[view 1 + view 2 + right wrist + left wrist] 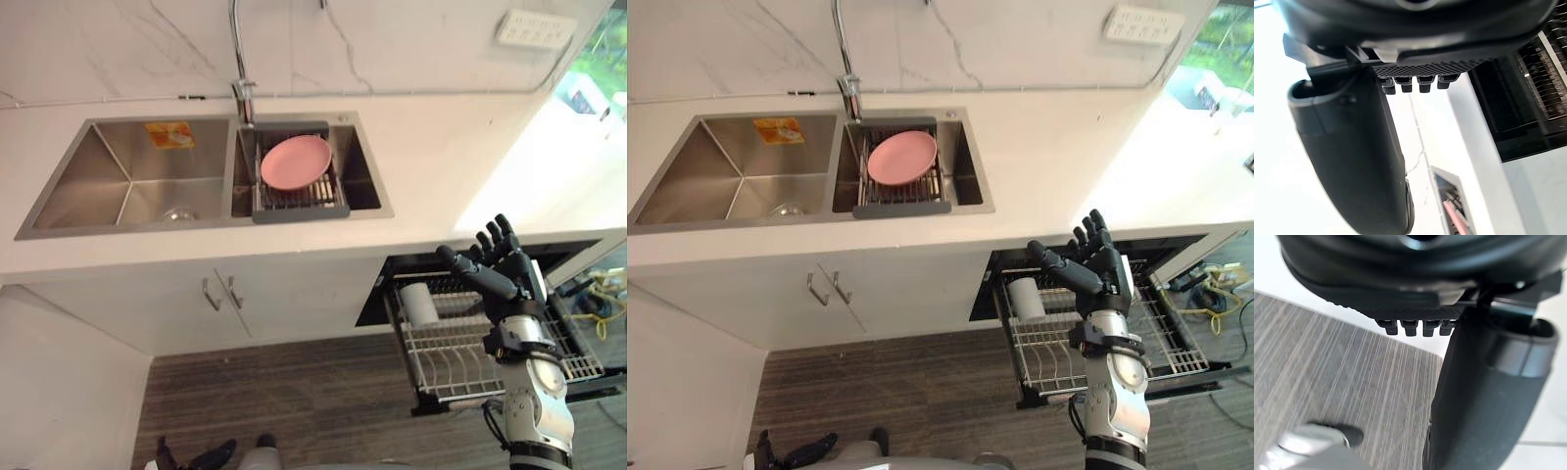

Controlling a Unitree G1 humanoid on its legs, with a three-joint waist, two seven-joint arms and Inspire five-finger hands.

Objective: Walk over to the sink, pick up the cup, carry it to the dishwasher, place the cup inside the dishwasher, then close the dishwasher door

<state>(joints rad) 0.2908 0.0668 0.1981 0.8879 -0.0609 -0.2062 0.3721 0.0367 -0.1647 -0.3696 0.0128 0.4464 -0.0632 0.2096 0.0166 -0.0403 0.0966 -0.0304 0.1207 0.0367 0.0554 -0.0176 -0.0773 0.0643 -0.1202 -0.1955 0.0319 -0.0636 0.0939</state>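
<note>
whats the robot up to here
The robot stands by the sink with its right hand raised, fingers open, over the pulled-out dishwasher rack. A white cup already lies in that rack, and the hand holds nothing. The dishwasher is not yet closed. A pink plate rests on a drainer in the sink. The left hand hangs idle above the floor.

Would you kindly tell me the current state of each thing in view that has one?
Dishwasher rack: pulled out.
Cup: in the dishwasher rack, not held.
Right hand: open, above the rack.
Left hand: open, hanging low.
Pink plate: resting on the sink rack.
Cabinet doors: shut.
</note>
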